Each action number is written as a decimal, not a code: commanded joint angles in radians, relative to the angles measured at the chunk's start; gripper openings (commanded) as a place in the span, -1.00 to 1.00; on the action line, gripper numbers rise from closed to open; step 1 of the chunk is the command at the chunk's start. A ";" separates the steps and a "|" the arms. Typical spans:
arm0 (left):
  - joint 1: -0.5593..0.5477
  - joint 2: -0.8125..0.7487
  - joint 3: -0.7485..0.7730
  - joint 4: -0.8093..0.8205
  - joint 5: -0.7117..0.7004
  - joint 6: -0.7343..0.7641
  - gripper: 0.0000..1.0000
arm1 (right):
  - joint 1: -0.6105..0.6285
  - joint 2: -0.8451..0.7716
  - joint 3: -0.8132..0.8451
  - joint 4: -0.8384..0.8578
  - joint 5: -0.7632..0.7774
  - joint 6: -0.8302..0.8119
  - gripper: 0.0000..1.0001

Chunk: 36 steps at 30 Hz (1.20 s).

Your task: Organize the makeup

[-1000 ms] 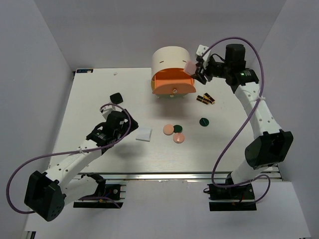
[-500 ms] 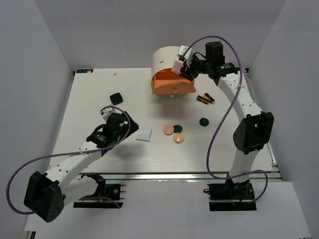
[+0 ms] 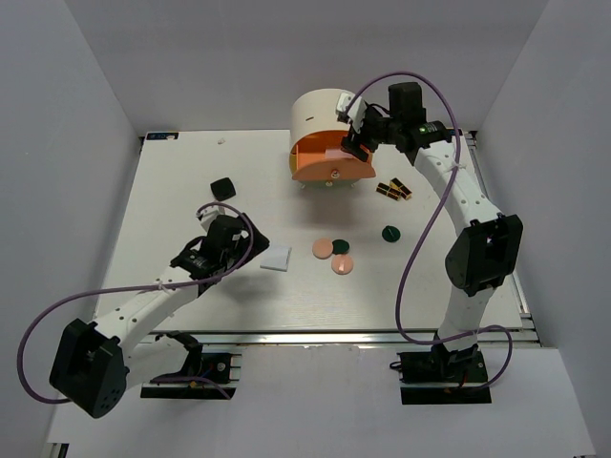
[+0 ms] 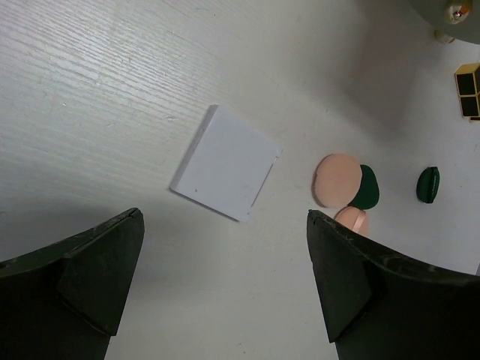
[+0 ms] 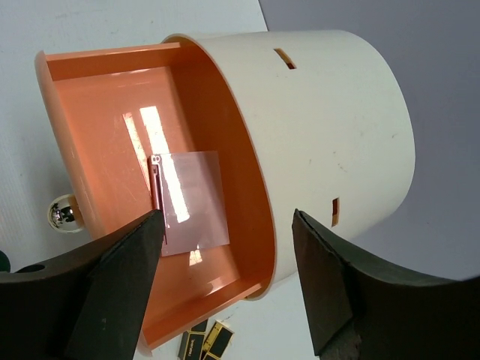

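Observation:
My right gripper hangs open over the pulled-out orange drawer, with nothing between its fingers. A pink square compact lies flat on the drawer floor just below the gripper. My left gripper stands wide open and empty just left of the white square compact and above the table. In the left wrist view that compact lies ahead of the gripper. Two pink discs and two dark green discs lie mid-table. Black-and-gold lipstick tubes rest right of the drawer. A black compact sits far left.
The cream cylindrical cabinet stands at the back centre of the table, its orange drawer open toward the front with a small metal knob. Grey walls close in the table on the left, right and back.
My right gripper swung left over the drawer with the pink compact, then opened; the compact now lies in the drawer. The left gripper crept slightly toward the white compact.

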 commanded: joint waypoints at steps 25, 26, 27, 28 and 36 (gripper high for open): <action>-0.070 0.528 0.378 -0.155 0.069 0.475 0.96 | -0.167 -0.602 -0.632 0.306 0.102 0.466 0.79; -0.073 0.535 0.378 -0.150 0.069 0.490 0.97 | -0.172 -0.608 -0.640 0.306 0.099 0.469 0.79; -0.084 0.548 0.379 -0.149 0.066 0.503 0.97 | -0.175 -0.614 -0.643 0.304 0.094 0.469 0.79; -0.088 0.557 0.378 -0.147 0.065 0.524 0.96 | -0.181 -0.615 -0.646 0.304 0.093 0.472 0.79; -0.134 0.617 0.365 -0.089 0.045 0.592 0.96 | -0.195 -0.612 -0.652 0.301 0.056 0.523 0.79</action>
